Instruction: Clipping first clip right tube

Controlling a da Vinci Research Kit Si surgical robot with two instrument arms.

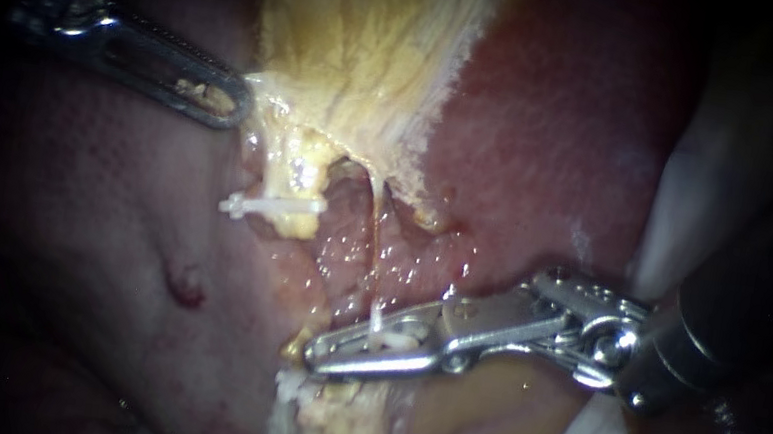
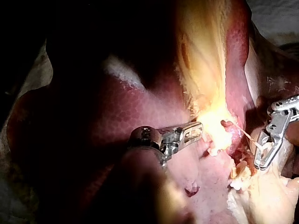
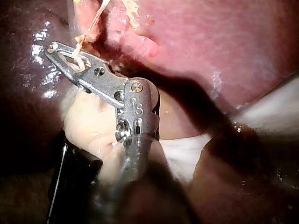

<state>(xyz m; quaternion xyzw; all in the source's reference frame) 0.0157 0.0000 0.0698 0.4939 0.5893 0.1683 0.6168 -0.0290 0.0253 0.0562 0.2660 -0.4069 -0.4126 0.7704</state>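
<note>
Dark red liver (image 1: pixel 81 235) fills the background around the pale yellow gallbladder (image 1: pixel 362 32), whose lower edge is pinched in the jaws of the left instrument (image 1: pixel 236 105). From that edge the right tube (image 1: pixel 372 245), a thin amber strand, runs straight down the endoscope view into the right instrument (image 1: pixel 319 351). This instrument reaches in crosswise, its jaws nearly square to the strand. Those jaws stand close together on a white loaded clip (image 1: pixel 394 341). The tube passes between them about midway along, inside the clip, as the right wrist view also shows. A seated clip (image 1: pixel 272 203) crosses the stubby left tube (image 1: pixel 296 179) nearby. Closure appears to need only a squeeze, though any sideways pull risks tearing the strand.
</note>
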